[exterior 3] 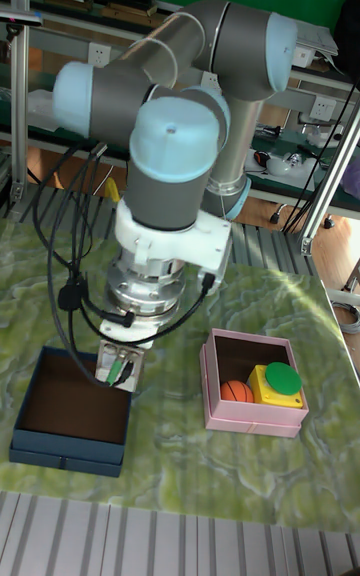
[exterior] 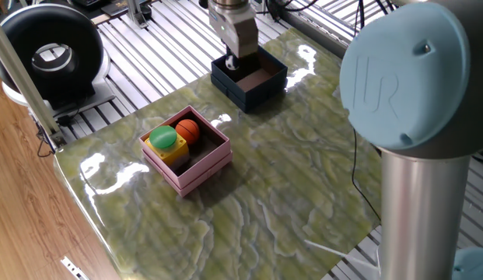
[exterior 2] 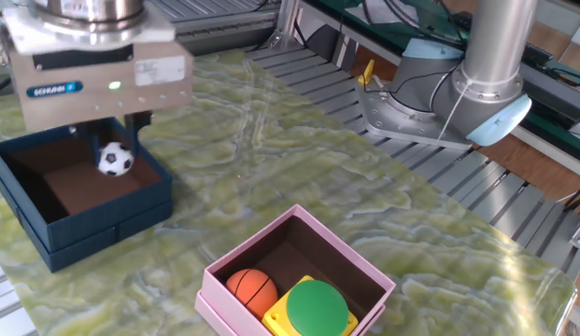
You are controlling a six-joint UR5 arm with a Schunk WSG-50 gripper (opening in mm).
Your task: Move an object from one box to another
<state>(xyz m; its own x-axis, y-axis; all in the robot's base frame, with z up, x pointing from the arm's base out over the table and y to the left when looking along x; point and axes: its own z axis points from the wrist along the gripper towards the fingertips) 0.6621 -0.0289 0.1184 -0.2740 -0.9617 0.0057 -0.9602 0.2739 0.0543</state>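
A small black-and-white soccer ball (exterior 2: 114,160) hangs just above the brown floor of the dark navy box (exterior 2: 112,220), near its back wall. My gripper (exterior 2: 109,147) is shut on it from above. In one fixed view the gripper (exterior: 232,62) stands over the left rear part of the navy box (exterior: 257,87). The pale-pink box (exterior: 202,165) lies nearer the front, apart from the gripper. It holds an orange ball (exterior 2: 249,287) and a yellow block with a green round top (exterior 2: 317,306). In the tall view the gripper (exterior 3: 119,368) sits over the right rim of the navy box (exterior 3: 68,454).
The green marbled tabletop (exterior: 288,179) ends in slatted metal rails on the far sides. A black round device (exterior: 48,51) stands off the table at the far left. The arm's base (exterior 2: 455,105) and a cable lie at the table's other end.
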